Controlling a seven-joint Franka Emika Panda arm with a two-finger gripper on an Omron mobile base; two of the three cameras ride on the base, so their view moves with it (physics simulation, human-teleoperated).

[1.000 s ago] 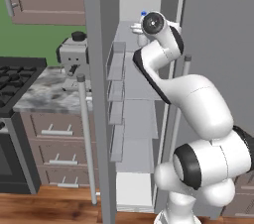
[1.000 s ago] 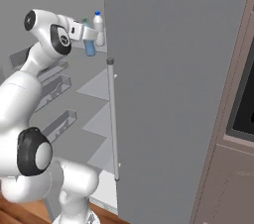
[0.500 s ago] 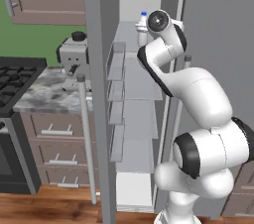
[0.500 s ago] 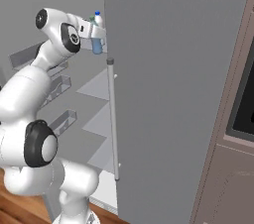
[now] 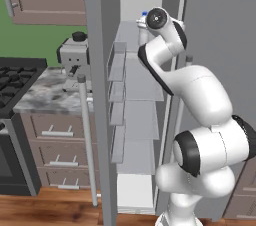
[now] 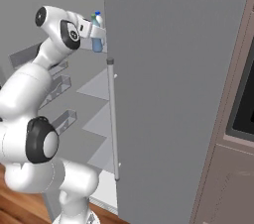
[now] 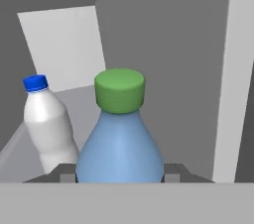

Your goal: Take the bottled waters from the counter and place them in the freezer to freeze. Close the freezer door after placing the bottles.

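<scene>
My gripper (image 7: pixel 119 174) is shut on the teal-tinted bottle (image 7: pixel 119 143) with the green cap, held upright over the top shelf inside the freezer (image 5: pixel 142 77). The translucent white bottle (image 7: pixel 48 124) with the blue cap stands on that shelf, just to the left of the held one in the hand view. The right base view shows the gripper (image 6: pixel 99 35) around the teal bottle (image 6: pixel 97 45) beside the right-hand door's edge. In the left base view, the white bottle's blue cap (image 5: pixel 144 14) peeks out behind the wrist. The freezer door (image 5: pixel 95 95) stands wide open. The counter (image 5: pixel 45 95) lies to its left.
A black-and-silver coffee machine (image 5: pixel 75 57) stands on the counter, with a black stove (image 5: pixel 12 77) further left. The open door carries inner bins (image 5: pixel 117 62) and a long silver handle (image 5: pixel 86 140). The closed grey right-hand door (image 6: pixel 168 94) with its bar handle (image 6: pixel 113 119) bounds the freezer's right side.
The arm has stretched further into the freezer, carrying the green-capped bottle deeper over the top shelf. The grip has stayed shut.
</scene>
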